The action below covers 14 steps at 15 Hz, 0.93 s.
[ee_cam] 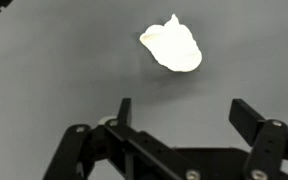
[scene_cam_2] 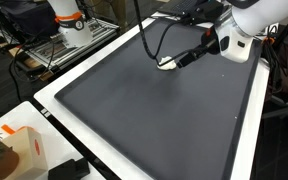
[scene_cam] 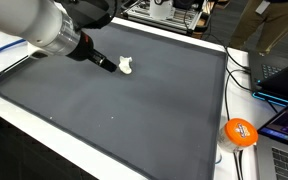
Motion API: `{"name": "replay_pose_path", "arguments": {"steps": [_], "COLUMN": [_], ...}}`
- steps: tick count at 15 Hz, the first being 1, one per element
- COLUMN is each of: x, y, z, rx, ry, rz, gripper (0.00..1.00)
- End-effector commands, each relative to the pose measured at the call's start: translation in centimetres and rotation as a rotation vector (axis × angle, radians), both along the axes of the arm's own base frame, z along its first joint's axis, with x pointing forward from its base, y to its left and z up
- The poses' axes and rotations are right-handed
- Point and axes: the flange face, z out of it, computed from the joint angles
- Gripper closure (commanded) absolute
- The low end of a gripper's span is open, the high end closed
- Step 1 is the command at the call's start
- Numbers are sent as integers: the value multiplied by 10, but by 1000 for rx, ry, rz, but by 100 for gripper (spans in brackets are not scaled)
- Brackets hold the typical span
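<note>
I'm holding my jaws spread wide, low over the dark grey matted desk [scene_cam: 134,110], lining their gap up with the small white crumpled lump [ee_cam: 172,48] just ahead.

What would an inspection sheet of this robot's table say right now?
Surface: dark grey mat on a white-edged table, flat.
Job's things: small white crumpled lump lying on the mat, just ahead of the fingers.
Clutter: orange round object beside the table edge.
Grippers: gripper open, holding nothing.
Cables: black cable looping from the arm above the mat.
Surroundings: laptop, box.
</note>
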Motion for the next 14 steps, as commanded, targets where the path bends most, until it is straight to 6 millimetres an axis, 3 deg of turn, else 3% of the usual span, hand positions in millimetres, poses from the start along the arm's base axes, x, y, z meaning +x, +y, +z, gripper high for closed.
{"name": "replay_pose_path", "arguments": {"steps": [1, 8, 14], "x": [4, 7, -20], "y": [-2, -5, -19], "z": [-7, 30, 76], "rx": [15, 40, 57], "ry": [-27, -111, -100], "rz": [-10, -20, -73], "gripper": [0, 0, 0]}}
